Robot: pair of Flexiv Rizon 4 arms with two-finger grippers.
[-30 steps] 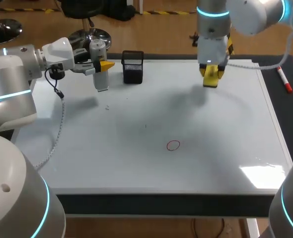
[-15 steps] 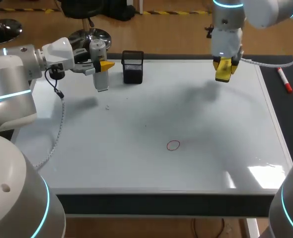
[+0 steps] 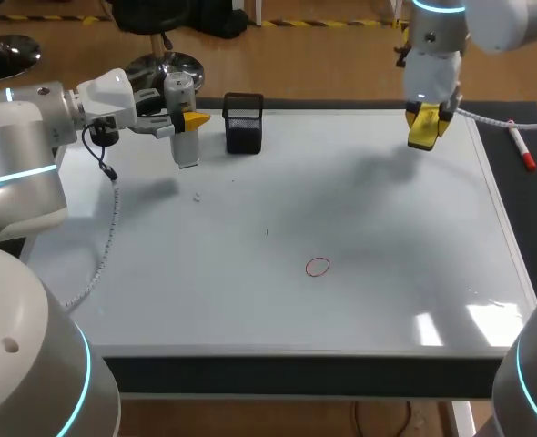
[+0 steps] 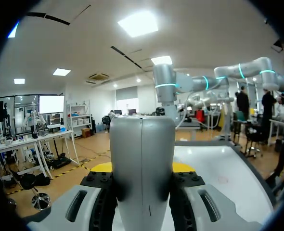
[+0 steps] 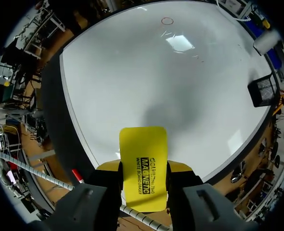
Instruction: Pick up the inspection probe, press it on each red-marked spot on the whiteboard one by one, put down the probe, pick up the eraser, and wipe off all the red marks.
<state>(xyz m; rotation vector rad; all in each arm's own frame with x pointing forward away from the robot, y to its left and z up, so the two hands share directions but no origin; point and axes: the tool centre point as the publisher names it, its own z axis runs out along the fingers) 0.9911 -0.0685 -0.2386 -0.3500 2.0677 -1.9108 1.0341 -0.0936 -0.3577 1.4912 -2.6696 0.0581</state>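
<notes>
Two of the task's things are held at once. In the head view the inspection probe, a pale upright cylinder, is gripped by the left gripper over the far left corner of the whiteboard, near a black mesh holder. The yellow eraser is carried by the right gripper above the board's far right part. One red mark, a small ring, is seen near the board's middle, well apart from both tools. A red marker lies off the board on the right.

In the left wrist view the probe's grey body is clamped between the fingers, which are set as wide as the barrel and touch it on both sides. The probe is judged stiff, smooth and rather slippery, so it is best gripped around the barrel's middle and pressed straight down.

In the right wrist view the eraser is pinched by its long edges, and its front part stands out ahead of the fingertips. It is judged light, with a hard shell that is easily tilted, so a grip across the edges suits flat wiping.
</notes>
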